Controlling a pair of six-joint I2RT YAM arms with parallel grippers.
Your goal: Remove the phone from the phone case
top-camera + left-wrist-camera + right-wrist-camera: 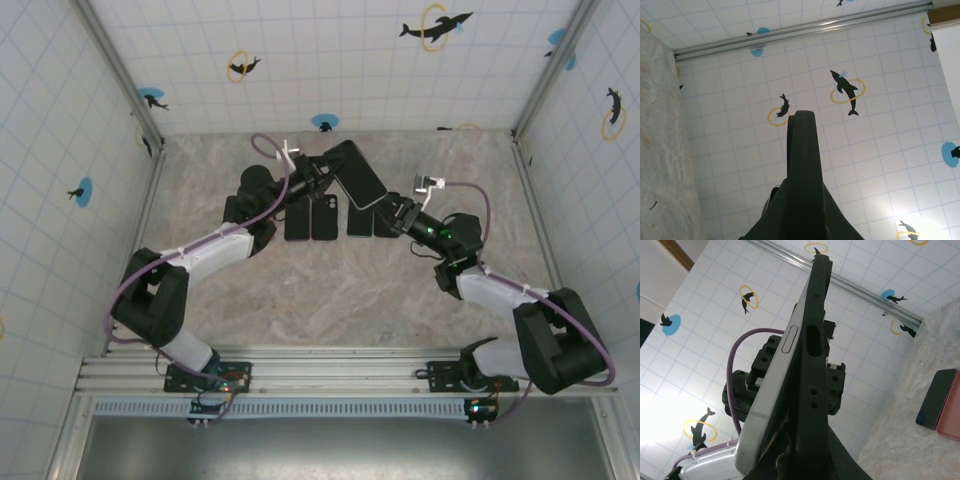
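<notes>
— Overhead, what did you have?
— I saw the phone case (355,175) raised above the table (330,290), between the left gripper (318,172) and the right gripper (398,212).
— Left wrist?
— Its jaws were clamped on the case's dark edge.
— Right wrist?
— The phone (772,405) gaped from the case; I couldn't tell whether those jaws gripped.

i'm operating in a lab cell: white grid walls (330,70) with dolphin stickers (436,25) are enclosing the marbled tabletop (330,300) beneath the left gripper (325,172), aluminium rails (119,70) framing it.
</notes>
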